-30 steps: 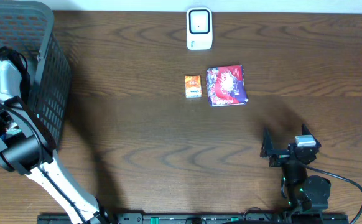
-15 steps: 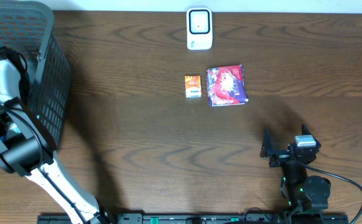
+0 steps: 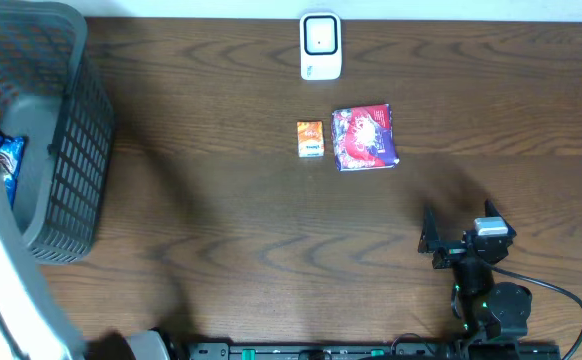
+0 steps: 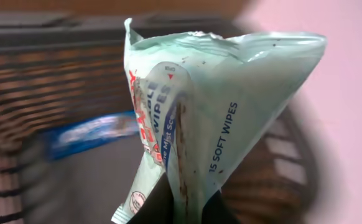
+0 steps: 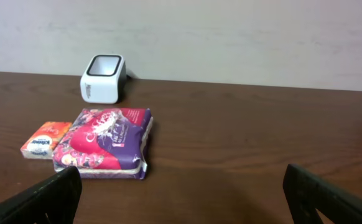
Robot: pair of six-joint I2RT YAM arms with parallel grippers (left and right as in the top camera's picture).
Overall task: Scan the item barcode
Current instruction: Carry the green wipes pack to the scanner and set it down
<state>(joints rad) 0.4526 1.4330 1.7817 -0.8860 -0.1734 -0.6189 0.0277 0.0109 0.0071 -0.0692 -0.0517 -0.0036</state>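
Where fingers (image 4: 151, 206) pinch, wipes pack (image 4: 224, 106) standing above

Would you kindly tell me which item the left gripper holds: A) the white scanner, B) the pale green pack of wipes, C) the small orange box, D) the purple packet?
B: the left wrist view shows the pale green pack of wipes pinched between the shut jaws of the left gripper.

From above, the table (image 3: 221, 230) is bare wood from the middle to 6 o'clock: lots of room. The tall dark basket (image 3: 81, 150) blocks 9 o'clock. The white scanner (image 3: 320, 45) stands at 12, the orange tissue pack (image 3: 310, 138) and purple pack (image 3: 365, 137) just below it, a thin gap between them.
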